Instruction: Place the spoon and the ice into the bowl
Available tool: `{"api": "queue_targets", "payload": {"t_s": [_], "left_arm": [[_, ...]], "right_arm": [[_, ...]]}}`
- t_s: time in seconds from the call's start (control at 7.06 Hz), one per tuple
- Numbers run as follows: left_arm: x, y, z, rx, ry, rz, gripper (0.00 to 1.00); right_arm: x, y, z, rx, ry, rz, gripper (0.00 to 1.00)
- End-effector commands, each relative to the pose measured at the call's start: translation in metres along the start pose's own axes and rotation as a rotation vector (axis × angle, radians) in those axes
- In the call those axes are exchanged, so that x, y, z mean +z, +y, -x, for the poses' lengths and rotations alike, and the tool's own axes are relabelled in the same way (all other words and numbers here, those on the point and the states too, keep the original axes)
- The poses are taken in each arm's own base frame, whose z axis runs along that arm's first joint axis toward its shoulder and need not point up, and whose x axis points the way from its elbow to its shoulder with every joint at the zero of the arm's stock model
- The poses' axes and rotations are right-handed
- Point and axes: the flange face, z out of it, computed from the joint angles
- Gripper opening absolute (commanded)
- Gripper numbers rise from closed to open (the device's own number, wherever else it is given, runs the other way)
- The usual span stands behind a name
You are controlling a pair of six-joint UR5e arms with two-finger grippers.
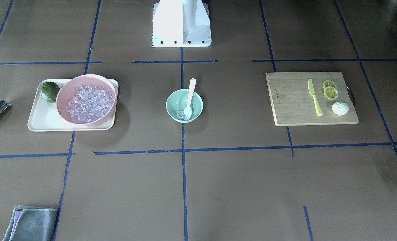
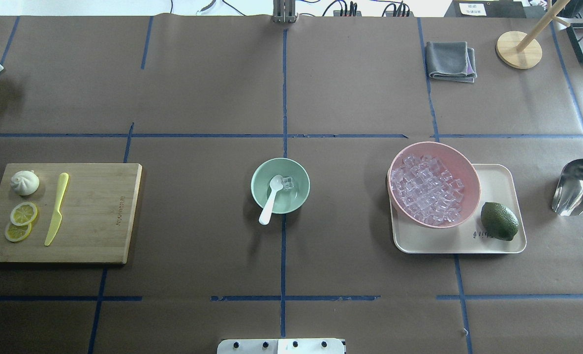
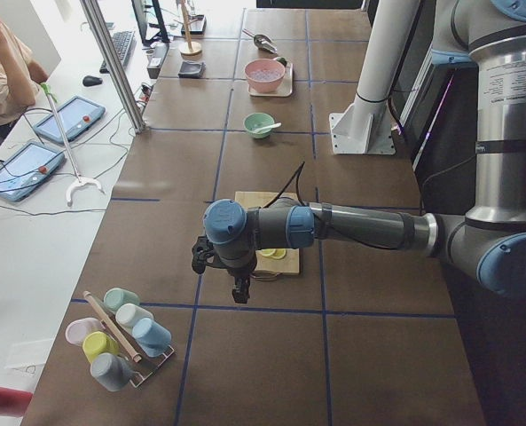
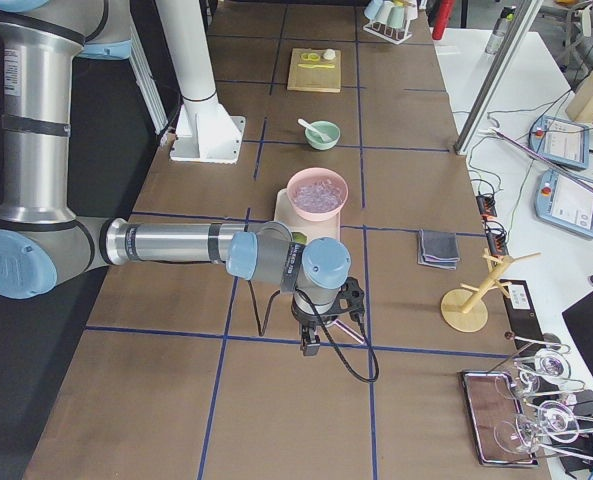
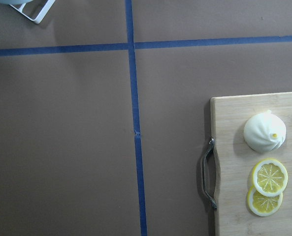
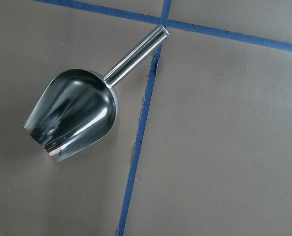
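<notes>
spoon [image 2: 270, 199] in bowl [image 2: 299, 197], ice [image 2: 288, 183] barely discernible

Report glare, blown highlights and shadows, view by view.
Front-facing: the base is blown out white, detail lost. Overhead: the strip beyond the table is overexposed. Right wrist: the scoop carries bright mirror reflections. Left wrist: even light, sharp; the bun throws only a soft shadow.

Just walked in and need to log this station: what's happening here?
Nothing is being handled right now. The spoon leans in the mint bowl beside a little ice, so the job looks done. The left tool hangs near the cutting board and the right tool near the metal scoop, both away from the bowl.
</notes>
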Motion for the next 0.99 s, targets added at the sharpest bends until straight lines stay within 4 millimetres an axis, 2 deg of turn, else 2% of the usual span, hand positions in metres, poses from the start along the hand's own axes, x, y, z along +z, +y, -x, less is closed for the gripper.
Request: {"api": "queue_targets", "payload": {"t_s": [0.0, 0.28, 0.42, 0.57, 0.85], "left_arm": [[-0.004, -0.001, -0.005, 0.019, -0.002, -0.018, 1.0], [-0.001, -0.004, 0.0, 0.012, -0.007, -0.011, 1.0], [-0.002, -0.003, -0.001, 0.012, -0.01, -0.01, 1.0], [-0.012, 0.001, -0.011, 0.026, -0.006, -0.028, 1.0], [-0.008, 0.007, -0.009, 0.022, -0.011, -0.017, 1.0]], "right_arm": [[-0.001, -0.001, 0.001, -0.003, 0.0, -0.003, 1.0], [-0.001, -0.001, 0.001, -0.003, 0.0, -0.003, 1.0], [0.001, -0.001, -0.002, 0.004, -0.002, 0.004, 1.0], [-0.003, -0.002, 0.003, -0.002, -0.003, -0.006, 1.0], [0.002, -0.002, -0.001, 0.009, -0.012, 0.001, 1.0]]}}
